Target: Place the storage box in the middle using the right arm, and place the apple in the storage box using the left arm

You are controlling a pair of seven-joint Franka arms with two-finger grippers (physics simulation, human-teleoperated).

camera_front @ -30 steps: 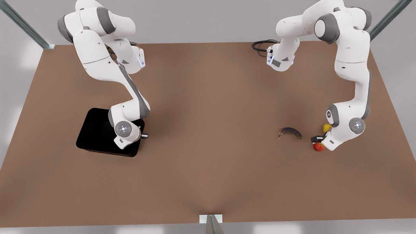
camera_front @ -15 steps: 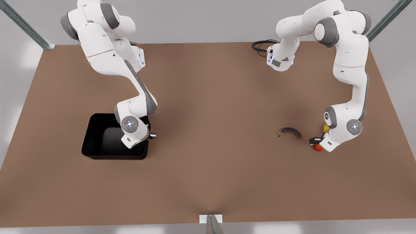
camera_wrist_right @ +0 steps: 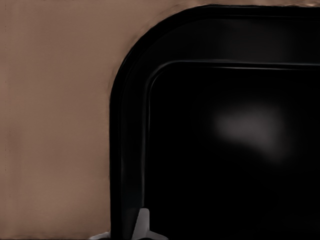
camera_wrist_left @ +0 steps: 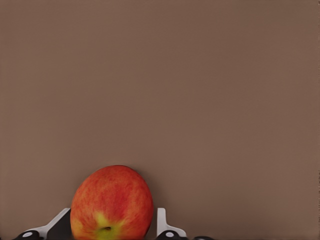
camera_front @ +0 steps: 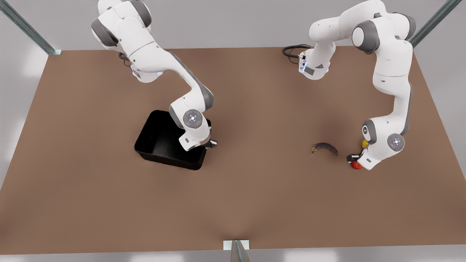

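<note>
The right wrist view looks down on a rounded corner of the storage box (camera_wrist_right: 220,150), glossy black, with a soft pale reflection on its floor. Its wall curves against the brown worktop (camera_wrist_right: 55,125) alongside. One pale finger (camera_wrist_right: 142,225) of the right gripper (camera_wrist_right: 131,231) sits on the box's wall at the picture's edge.

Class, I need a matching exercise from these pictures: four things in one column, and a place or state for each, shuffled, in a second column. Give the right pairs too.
1. storage box
2. apple
3. dark curved fruit
4. yellow fruit

A. lies alone on the table between the arms
B. held at its wall by the right gripper
C. partly hidden behind the left arm
D. between the left gripper's fingers

Pairs: 1-B, 2-D, 3-A, 4-C
</note>
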